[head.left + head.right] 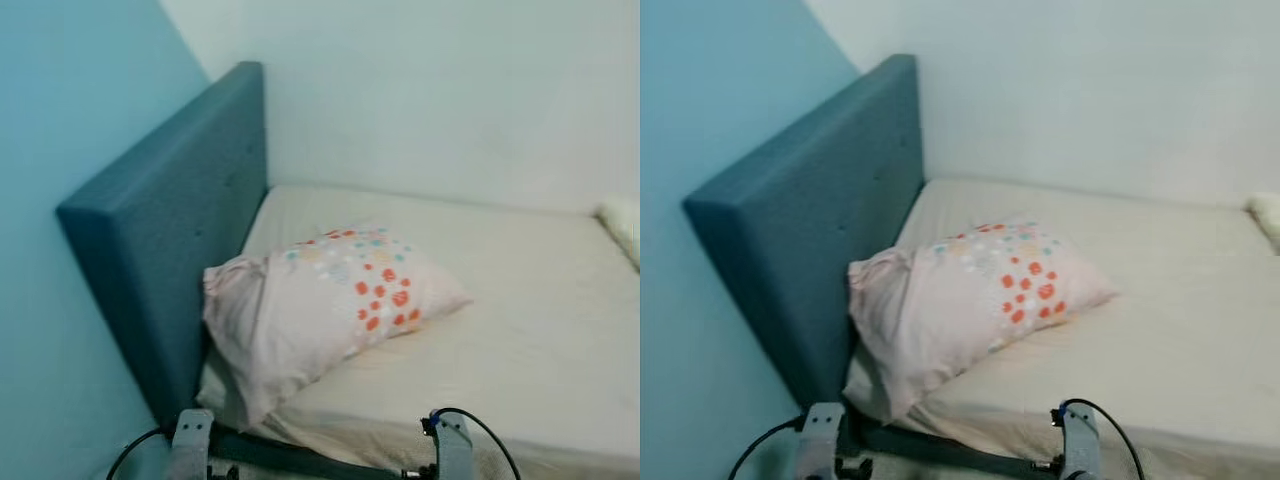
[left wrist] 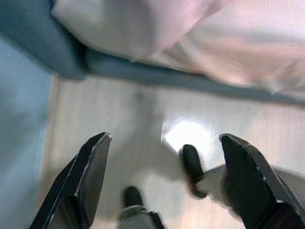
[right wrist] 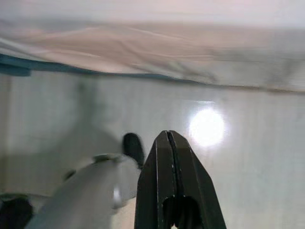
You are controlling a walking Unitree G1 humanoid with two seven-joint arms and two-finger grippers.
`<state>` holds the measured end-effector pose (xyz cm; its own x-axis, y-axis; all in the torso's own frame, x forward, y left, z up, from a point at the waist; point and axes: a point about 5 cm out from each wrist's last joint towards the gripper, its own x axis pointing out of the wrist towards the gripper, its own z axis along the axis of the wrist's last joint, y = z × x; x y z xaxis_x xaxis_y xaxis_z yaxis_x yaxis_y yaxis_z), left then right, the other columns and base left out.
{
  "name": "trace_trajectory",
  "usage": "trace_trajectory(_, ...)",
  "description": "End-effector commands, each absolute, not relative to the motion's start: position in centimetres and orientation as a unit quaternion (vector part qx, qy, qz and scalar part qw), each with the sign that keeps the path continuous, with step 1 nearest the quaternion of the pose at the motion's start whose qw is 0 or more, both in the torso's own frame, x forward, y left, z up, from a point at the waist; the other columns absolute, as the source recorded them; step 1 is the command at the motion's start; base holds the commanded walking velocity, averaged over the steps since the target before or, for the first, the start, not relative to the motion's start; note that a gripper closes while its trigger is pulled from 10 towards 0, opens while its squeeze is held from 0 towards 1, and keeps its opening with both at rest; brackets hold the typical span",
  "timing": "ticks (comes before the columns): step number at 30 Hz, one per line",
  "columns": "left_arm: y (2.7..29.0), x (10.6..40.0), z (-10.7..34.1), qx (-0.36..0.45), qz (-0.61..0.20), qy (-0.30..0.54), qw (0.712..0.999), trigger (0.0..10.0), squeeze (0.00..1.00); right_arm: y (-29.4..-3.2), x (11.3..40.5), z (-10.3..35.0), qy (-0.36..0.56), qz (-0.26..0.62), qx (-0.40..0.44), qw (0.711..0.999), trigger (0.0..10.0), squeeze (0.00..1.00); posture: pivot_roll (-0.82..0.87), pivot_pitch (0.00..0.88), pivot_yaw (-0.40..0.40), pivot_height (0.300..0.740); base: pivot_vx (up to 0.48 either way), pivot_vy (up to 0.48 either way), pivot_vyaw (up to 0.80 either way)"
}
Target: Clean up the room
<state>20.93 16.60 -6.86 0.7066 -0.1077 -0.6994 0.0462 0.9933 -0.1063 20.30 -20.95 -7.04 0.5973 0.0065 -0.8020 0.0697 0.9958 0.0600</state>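
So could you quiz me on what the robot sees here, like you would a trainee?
1. True or false: the pillow lies on the floor.
2. Which gripper has its fingers spread apart? A) left gripper B) right gripper C) both
3. Fill in: the pillow's end nearest the blue ______ leans against it.

Key
1. False. It lies on the bed, at the head end.
2. A. The left is open above the floor; the right gripper's fingers are pressed together, holding nothing.
3. Headboard.
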Motion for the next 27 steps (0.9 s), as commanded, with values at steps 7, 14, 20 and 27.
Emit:
trace_trajectory(7,17.3,20.1,-7.3,-0.034,-0.033,0.400,0.915,10.0,0.00,-20.1,21.2,-6.7,0.433,-0.002,0.050,0.900,10.0,0.00,0.05,0.000,-0.040,0.700,0.000,0.000,-0.76)
trace_trajectory(14,17.4,20.6,-7.1,-0.027,-0.028,0.394,0.918,10.0,0.00,-19.4,21.7,-6.3,0.417,0.023,0.069,0.906,10.0,0.00,0.05,0.000,-0.039,0.700,0.000,-0.206,-0.21)
trace_trajectory(20,17.4,20.7,-7.0,-0.030,-0.015,0.395,0.918,10.0,0.00,-19.2,22.0,-6.2,0.413,0.026,0.075,0.907,10.0,0.00,0.05,0.000,-0.037,0.700,0.000,-0.294,0.00)
trace_trajectory(27,17.3,20.8,-7.0,-0.030,-0.012,0.393,0.919,10.0,0.00,-19.0,22.2,-6.1,0.410,0.028,0.075,0.909,10.0,0.00,0.05,0.000,-0.036,0.700,0.000,0.000,0.00)
